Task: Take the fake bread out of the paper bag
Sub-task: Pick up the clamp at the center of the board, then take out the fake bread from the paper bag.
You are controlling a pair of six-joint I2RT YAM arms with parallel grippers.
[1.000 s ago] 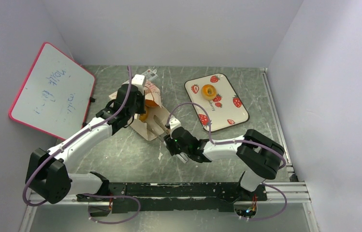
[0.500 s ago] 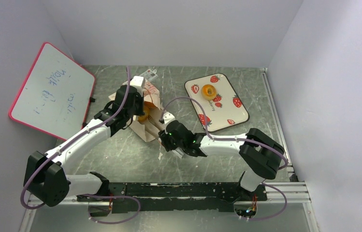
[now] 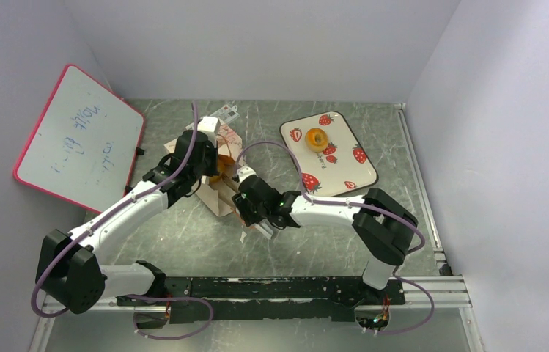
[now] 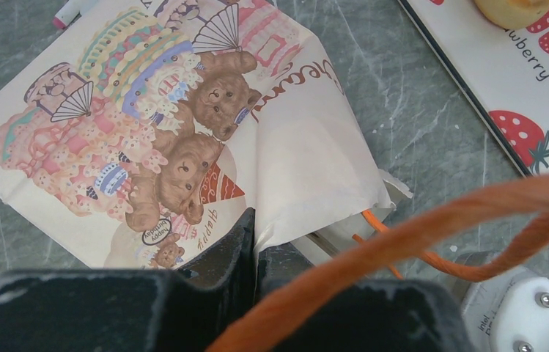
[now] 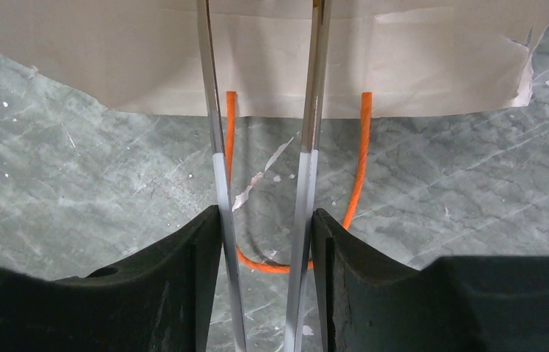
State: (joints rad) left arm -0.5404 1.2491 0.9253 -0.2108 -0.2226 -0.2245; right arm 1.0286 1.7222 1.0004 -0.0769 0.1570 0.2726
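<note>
The paper bag lies on its side, its bear picture facing up. My left gripper is shut on the bag's top edge and holds the mouth up, with an orange cord handle across its view. My right gripper is half open around metal tongs, whose two blades run into the bag's mouth; their tips are hidden inside. An orange piece of fake bread shows at the mouth. A ring-shaped piece lies on the tray.
The white strawberry-printed tray sits right of the bag. A pink-framed whiteboard leans at the left wall. A small white tag lies behind the bag. The lower cord handle loops on the table under the tongs.
My right arm has moved left and forward, bringing the tongs up to and into the bag's mouth. The left gripper has kept its hold on the bag.
</note>
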